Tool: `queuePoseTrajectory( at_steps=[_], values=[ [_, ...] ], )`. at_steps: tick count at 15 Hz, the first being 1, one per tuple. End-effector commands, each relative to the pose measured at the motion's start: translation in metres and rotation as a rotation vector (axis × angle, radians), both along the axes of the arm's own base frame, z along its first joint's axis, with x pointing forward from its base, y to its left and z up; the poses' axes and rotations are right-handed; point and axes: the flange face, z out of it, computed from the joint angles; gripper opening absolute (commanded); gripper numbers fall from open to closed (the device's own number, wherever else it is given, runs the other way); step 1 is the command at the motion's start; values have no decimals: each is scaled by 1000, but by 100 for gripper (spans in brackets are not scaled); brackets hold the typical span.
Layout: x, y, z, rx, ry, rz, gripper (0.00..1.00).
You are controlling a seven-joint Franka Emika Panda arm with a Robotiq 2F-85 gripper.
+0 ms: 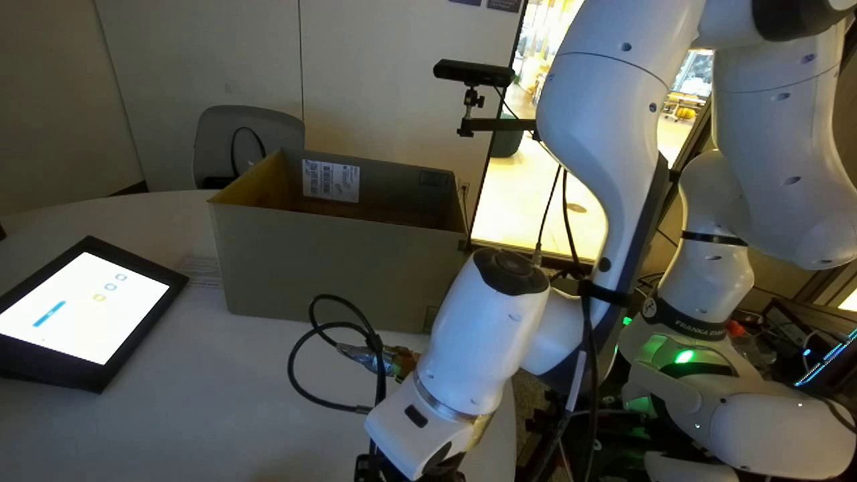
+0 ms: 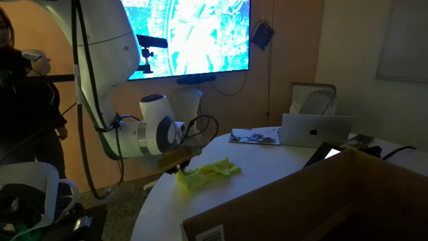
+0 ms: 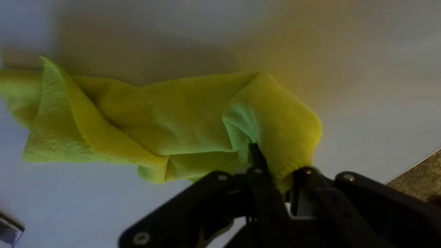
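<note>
There, slim black fingers (image 3: 262, 181) pinch one end of a crumpled yellow cloth (image 3: 193, 117) on the rounded white table (image 2: 267, 162)!

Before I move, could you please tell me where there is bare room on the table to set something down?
A free patch of white table lies between the yellow cloth, the laptop and the cardboard box. It is crowded where the tool grips the cloth, and tight between the tablet and the box.
</note>
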Motion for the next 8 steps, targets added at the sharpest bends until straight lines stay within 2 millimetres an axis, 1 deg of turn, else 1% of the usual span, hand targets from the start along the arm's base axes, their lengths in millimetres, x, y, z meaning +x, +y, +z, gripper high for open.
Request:
queuePoseTrajectory(
  at_steps=[1,2,5,8],
  values=[
    [19,13,19,57,-46,-54,8],
    [25,16,21,65,-52,-71,8],
    [51,27,31,104,-93,-163,7],
    [72,38,30,106,-131,-227,8]
  ],
)
